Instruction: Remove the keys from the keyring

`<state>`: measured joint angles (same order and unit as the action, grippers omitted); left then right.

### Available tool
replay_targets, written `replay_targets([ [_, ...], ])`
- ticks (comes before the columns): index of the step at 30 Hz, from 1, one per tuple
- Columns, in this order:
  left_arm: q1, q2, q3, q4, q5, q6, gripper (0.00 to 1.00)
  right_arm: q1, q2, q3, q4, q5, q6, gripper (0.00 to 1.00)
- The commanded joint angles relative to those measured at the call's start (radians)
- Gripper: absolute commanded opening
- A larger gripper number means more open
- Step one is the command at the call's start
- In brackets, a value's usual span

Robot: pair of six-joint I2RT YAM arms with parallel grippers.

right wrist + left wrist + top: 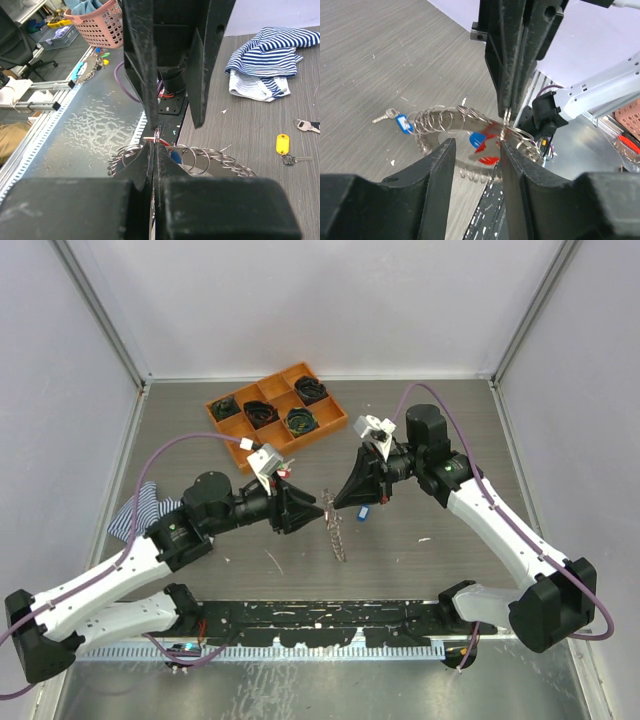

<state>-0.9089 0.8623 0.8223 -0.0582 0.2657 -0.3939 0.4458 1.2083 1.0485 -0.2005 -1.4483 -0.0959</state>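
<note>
The right gripper (pixel 155 147) is clamped on the spiky silvery wire keyring (pixel 440 120); the left gripper (pixel 477 145) is spread around a red-tagged silver key (pixel 487 148) on it. A blue-tagged key (pixel 402 123) and a yellow-tagged key (pixel 283 145) are seen loose on the table (pixel 370 50); removal is judged partly done.

Shiny silver wire keyring (pixel 445 118), matt grey wood-grain table (pixel 370 55), soft striped cloth (pixel 269 50)
</note>
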Motion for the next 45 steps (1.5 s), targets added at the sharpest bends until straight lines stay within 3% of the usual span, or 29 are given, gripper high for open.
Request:
replay_targets([
  [1,0.010,0.027,-0.021,0.275,0.019,-0.033,0.40,-0.005,-0.024,0.015,0.038,-0.044,-0.001,0.01],
  [8,0.014,0.047,-0.023,0.293,0.077,-0.037,0.29,-0.006,-0.016,0.015,0.033,-0.044,-0.006,0.01],
  [15,0.037,0.035,-0.028,0.270,0.179,-0.030,0.25,-0.007,-0.014,0.018,0.032,-0.044,-0.005,0.01],
  [29,0.081,0.077,-0.002,0.207,0.286,-0.023,0.00,-0.007,-0.014,0.022,0.025,-0.046,-0.010,0.01],
  [41,0.086,0.132,-0.015,0.169,0.322,-0.032,0.01,-0.007,-0.009,0.019,0.024,-0.046,-0.013,0.01],
  [42,0.085,0.127,-0.024,0.182,0.319,-0.035,0.04,-0.006,-0.009,0.017,0.024,-0.045,-0.013,0.01],
  [45,0.086,0.070,-0.063,0.255,0.281,-0.029,0.30,-0.006,-0.010,0.015,0.024,-0.046,-0.013,0.01],
])
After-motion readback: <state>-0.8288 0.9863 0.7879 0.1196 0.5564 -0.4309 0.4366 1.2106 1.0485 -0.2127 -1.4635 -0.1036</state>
